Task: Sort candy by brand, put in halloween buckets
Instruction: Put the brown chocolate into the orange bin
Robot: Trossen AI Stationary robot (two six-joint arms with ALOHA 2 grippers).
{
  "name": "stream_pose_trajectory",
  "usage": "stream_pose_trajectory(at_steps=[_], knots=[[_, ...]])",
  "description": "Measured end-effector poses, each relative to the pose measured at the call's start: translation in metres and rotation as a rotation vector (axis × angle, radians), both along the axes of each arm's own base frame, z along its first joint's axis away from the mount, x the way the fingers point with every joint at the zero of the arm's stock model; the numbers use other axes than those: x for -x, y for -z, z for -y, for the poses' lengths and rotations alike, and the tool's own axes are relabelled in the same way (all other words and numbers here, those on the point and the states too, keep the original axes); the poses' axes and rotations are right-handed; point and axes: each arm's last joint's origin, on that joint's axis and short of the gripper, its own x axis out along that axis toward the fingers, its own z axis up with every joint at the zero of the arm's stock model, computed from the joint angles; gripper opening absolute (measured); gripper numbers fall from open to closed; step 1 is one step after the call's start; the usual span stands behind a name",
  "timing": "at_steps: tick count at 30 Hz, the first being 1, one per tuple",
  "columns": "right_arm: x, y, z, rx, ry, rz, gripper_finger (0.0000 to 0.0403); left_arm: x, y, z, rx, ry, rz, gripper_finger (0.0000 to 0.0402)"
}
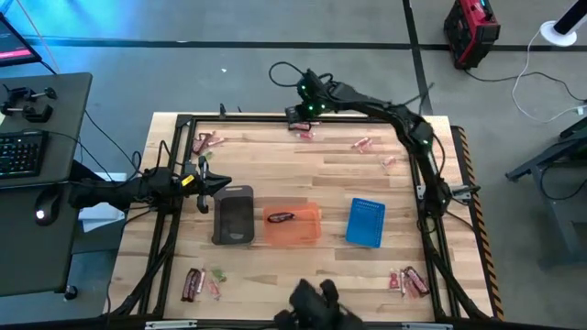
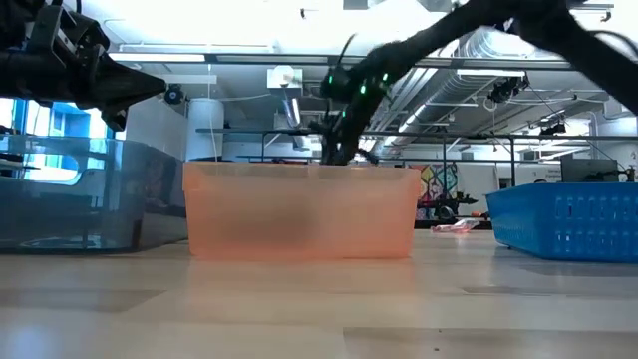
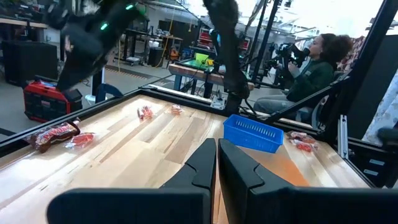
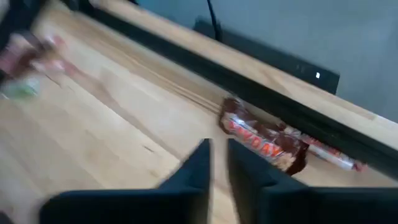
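My left gripper (image 1: 223,183) hangs at the table's (image 1: 330,170) left edge, by the far end of the dark grey bucket (image 1: 234,215), its fingers pressed together on nothing. That bucket looks empty from above. To its right, mid-table, the translucent orange bucket (image 1: 293,225) holds one dark wrapped piece (image 1: 280,217), and the blue bucket (image 1: 366,222) beyond it shows no candy that I can make out.

My right gripper (image 1: 301,117) reaches to the middle of the table's far edge, fingers nearly together and empty, just short of a reddish-brown bar (image 4: 264,144) lying against the frame rail with a pink piece (image 4: 329,152) beside it.

I judge the sorting barely begun. Candy still lies in five clusters: bars and pink pieces at the far left corner (image 1: 206,141), the pair at my right gripper, pink pieces toward the far right corner (image 1: 365,145), a mixed lot with green at the near left corner (image 1: 200,280), and another at the near right corner (image 1: 409,280). Nearly all of it remains to be carried to the buckets.
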Motion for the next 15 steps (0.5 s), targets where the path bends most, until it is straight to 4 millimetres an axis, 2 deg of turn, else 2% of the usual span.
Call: stream_pose_trajectory(at_steps=[6,15], knots=[[0.000,0.028,0.026,-0.086,-0.107,-0.084,0.0004,0.000,0.000,0.000,0.000,0.000,0.000,0.0007],[-0.004,0.054,0.032,-0.142,-0.161,-0.148,0.0001,0.000,0.000,0.000,0.000,0.000,0.000,0.0007]])
